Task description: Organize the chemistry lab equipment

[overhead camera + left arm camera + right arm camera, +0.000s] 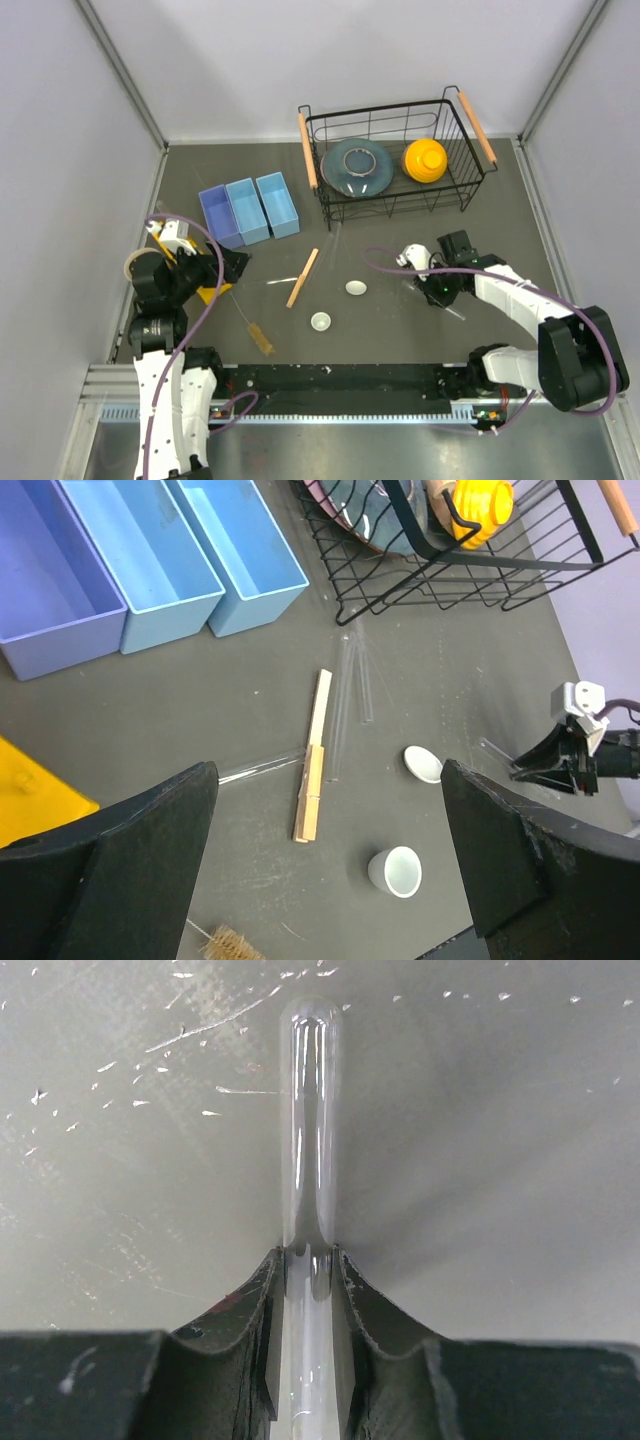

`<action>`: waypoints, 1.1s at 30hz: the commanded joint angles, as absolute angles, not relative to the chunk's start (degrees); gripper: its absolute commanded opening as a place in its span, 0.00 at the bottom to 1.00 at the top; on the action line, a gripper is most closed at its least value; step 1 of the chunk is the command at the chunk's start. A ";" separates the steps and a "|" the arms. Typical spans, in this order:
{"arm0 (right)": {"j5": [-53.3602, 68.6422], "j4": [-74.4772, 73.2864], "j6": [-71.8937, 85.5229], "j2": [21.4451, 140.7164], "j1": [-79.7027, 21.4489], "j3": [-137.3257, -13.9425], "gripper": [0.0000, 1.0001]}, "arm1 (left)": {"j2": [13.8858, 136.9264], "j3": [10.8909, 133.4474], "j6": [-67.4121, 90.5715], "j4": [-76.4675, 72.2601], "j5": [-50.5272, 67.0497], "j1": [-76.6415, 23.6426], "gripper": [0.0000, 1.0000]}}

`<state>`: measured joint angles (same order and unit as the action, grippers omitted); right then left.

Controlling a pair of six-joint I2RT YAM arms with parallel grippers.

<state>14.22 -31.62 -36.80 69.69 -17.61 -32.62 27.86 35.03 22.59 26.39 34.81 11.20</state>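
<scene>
I log: right claw (310,1262) clamps a tube (310,1110) over the desk (500,1110); left claw (328,772) gapes empty well left of the stick (318,720).

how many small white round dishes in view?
2. One small white round dish lies right of the tan wooden stick; the other, below-left of it in top view.

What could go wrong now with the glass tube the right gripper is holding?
The right gripper pinches the tube between narrow fingertips, so the smooth glass may slip or crack. On the way to the bins, it could knock the dish.
</scene>
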 commanded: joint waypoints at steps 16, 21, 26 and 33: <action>34.69 -36.37 -33.75 64.78 -18.19 -39.46 0.14 | 29.34 19.79 56.59 -7.27 37.02 -17.25 0.91; 42.52 -39.11 -33.49 63.02 -18.28 -42.80 0.14 | 43.31 16.08 66.61 -29.66 24.36 -31.96 0.94; 47.98 -39.99 -32.08 62.32 -18.19 -44.38 0.14 | 60.01 22.05 69.08 -37.70 18.64 -38.93 0.95; 50.88 -40.34 -32.25 61.70 -18.19 -43.86 0.14 | 76.63 31.89 71.89 -44.56 18.98 -44.64 0.90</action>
